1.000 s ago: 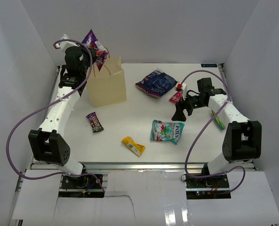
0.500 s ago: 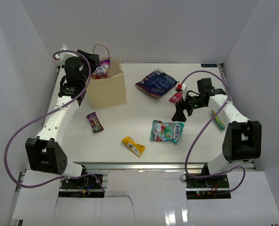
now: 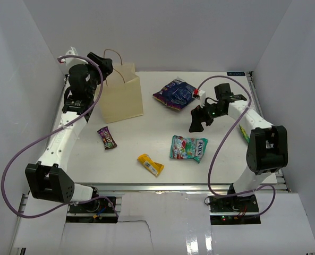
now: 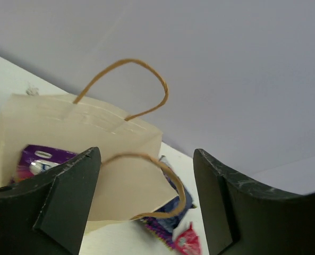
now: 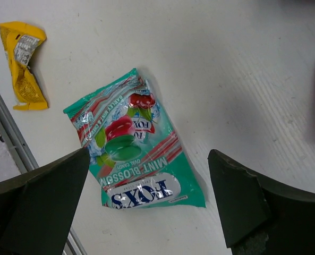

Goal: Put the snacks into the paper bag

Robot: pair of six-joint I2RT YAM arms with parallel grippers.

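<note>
The nearest risk is at the paper bag (image 3: 120, 100). The left gripper (image 4: 146, 204) hangs just over its mouth, with the thin loop handles (image 4: 126, 60) right in front of the fingers. If the arm pulls away sideways, I think a finger can hook a handle and tip the light bag or drag it over. The jaws stand wide apart and hold nothing. A purple packet (image 4: 37, 158) lies inside the bag.

A second risk is on the right side. The teal-green candy bag (image 5: 136, 154) lies flat and shiny on the tabletop (image 3: 146, 127), so closing fingers could slide over it or only pinch a corner. The right gripper (image 5: 144, 212) is fully spread and empty above this bag.

The left arm is stretched up and far, with its wrist held nearly level toward the bag opening. The right arm reaches inward, and its gripper points down over the middle of the tabletop.

Outside the bag lie the large dark blue-purple bag (image 3: 173, 93), the yellow bar (image 3: 150, 164) and the dark purple bar (image 3: 107, 137), well apart from each other.
</note>
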